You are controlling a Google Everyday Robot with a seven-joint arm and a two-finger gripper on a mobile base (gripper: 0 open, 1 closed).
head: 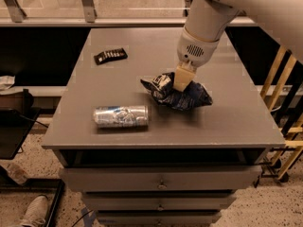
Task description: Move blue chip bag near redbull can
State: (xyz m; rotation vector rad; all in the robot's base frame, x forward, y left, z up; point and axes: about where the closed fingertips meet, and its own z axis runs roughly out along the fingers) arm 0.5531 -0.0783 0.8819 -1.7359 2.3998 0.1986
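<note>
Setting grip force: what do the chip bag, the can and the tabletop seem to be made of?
The blue chip bag looks like thin glossy foil or plastic film: crumpled, with creases catching light. The redbull can, lying on its side, looks like shiny metal with reflections. The table top looks smooth matte grey, perhaps paint or laminate; unclear which. The gripper holds the bag's top.

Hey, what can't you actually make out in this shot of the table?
Blue chip bag: middle hidden under the gripper holding it, camera view.
Redbull can: lettering blurred.
Black packet: white marks too small.
Arm: cut off by top edge.
</note>
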